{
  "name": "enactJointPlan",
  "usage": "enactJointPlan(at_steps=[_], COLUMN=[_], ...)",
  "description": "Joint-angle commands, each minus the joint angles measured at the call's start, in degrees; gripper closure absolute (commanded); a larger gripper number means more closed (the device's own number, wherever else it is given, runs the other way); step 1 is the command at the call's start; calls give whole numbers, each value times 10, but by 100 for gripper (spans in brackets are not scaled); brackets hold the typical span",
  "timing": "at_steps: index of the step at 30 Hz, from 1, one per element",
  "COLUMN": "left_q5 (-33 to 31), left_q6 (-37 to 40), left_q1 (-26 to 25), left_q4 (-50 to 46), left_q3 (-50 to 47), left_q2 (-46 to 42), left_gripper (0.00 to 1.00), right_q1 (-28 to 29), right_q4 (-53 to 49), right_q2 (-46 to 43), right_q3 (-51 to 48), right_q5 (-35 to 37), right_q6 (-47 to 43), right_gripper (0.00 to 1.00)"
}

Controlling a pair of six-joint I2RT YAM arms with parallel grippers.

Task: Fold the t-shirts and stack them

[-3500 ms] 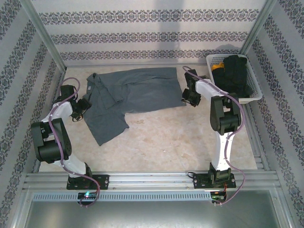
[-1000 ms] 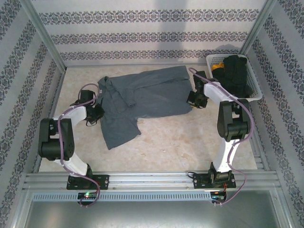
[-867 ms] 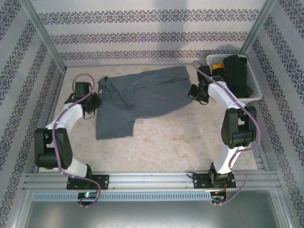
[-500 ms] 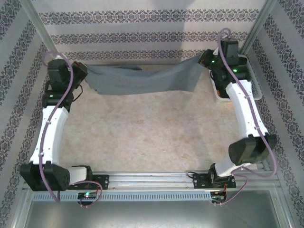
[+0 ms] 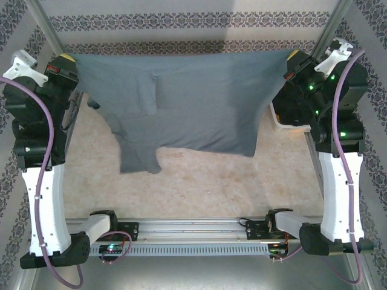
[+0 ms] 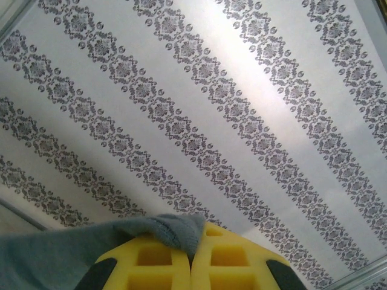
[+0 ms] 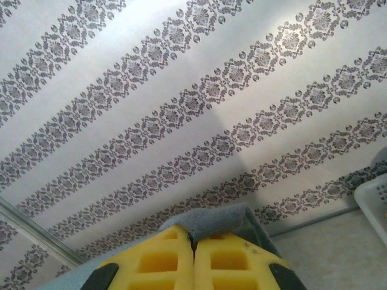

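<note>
Folding is not yet begun: t-shirt (image 5: 193,103) is held spread above the table (image 5: 199,181), corners pinched by left gripper (image 6: 191,254) and right gripper (image 7: 193,248).

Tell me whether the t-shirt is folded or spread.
Spread: the t-shirt hangs stretched between the left gripper and right gripper, both shut on it.

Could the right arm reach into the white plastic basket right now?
Probably not: the right gripper is shut on a corner of the slate blue-grey cloth t-shirt, stretched aloft with the left gripper; the white plastic basket lies below.
</note>
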Motion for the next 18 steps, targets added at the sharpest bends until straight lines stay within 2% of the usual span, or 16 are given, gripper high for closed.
enactJointPlan(at_steps=[1, 7, 11, 14, 18], left_q5=[15, 95, 146, 161, 143], left_q6=[-30, -22, -28, -18, 35], left_q1=[16, 48, 77, 88, 87], left_q4=[-25, -1, 14, -2, -81], left_q3=[-1, 43, 106, 189, 363], left_q2=[52, 167, 255, 313, 366], left_gripper=[100, 100, 100, 100, 100], right_q1=[-11, -13, -15, -17, -21], right_q4=[13, 45, 50, 25, -37], right_q2=[54, 164, 241, 298, 358], right_q3=[8, 52, 122, 210, 357], right_q5=[-25, -69, -73, -78, -80], right_q6=[24, 41, 48, 43, 26], right_gripper=[100, 100, 100, 100, 100])
